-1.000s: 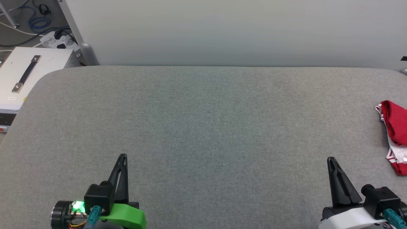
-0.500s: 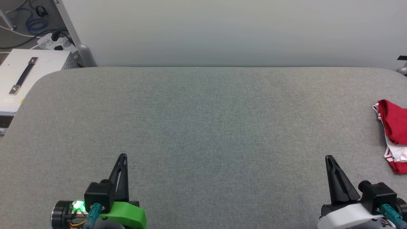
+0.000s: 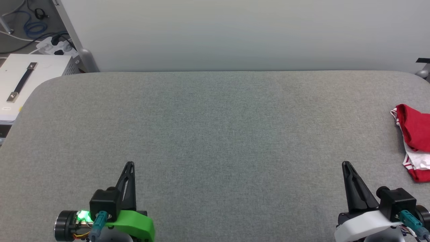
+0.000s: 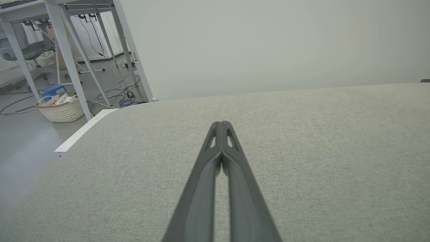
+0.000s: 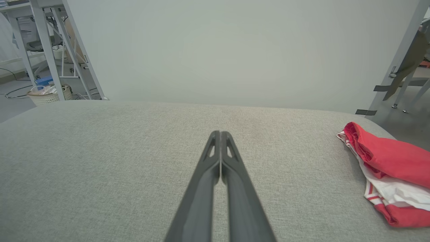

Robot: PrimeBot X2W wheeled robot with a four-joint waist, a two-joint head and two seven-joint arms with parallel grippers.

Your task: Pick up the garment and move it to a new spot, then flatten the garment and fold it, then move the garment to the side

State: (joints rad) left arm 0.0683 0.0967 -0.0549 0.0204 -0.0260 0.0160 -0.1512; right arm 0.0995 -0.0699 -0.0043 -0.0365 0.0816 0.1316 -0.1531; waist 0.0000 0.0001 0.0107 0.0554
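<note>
The garment (image 3: 415, 134) lies folded at the right edge of the grey padded table (image 3: 215, 127), red cloth over white with striped trim; part of it runs out of the head view. It also lies right of my fingers in the right wrist view, garment (image 5: 389, 168). My right gripper (image 3: 346, 164) is shut and empty, raised at the near right, well short of the cloth. My left gripper (image 3: 129, 164) is shut and empty at the near left. Both pairs of fingers meet at the tips, left gripper (image 4: 221, 123) and right gripper (image 5: 220, 133).
A pale wall (image 3: 235, 33) rises behind the table. Off the table's far left corner stand a white box with a handle (image 3: 20, 84), a power strip and cables. A basket (image 4: 62, 109) and table legs are on the floor beyond the left side.
The whole head view has shifted slightly, so the camera has turned a little to the right. Both grippers stay shut and the garment lies as before.
</note>
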